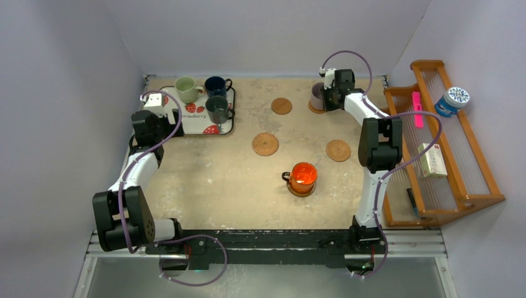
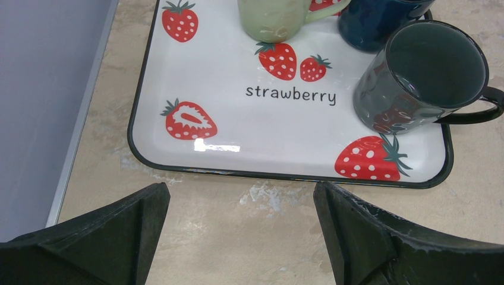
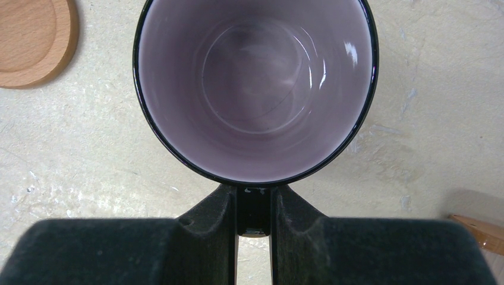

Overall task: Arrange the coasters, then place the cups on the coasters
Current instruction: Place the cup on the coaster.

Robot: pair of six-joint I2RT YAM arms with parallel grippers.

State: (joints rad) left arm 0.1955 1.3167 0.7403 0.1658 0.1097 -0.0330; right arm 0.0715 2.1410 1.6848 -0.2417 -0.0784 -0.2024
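The right gripper [image 3: 254, 199] is clamped on the handle of the mauve mug [image 3: 255, 89]. Gripping the handle keeps the mug upright and leaves its base free to seat on the far coaster [image 1: 315, 110] (contact cannot be confirmed). The orange mug [image 1: 304, 176] sits on the ringed coaster [image 1: 301, 192]. The left gripper [image 2: 241, 193], jaws spread wide, hovers just short of the tray [image 2: 285, 175], apparently positioned to take the dark green mug [image 2: 416, 77] next.
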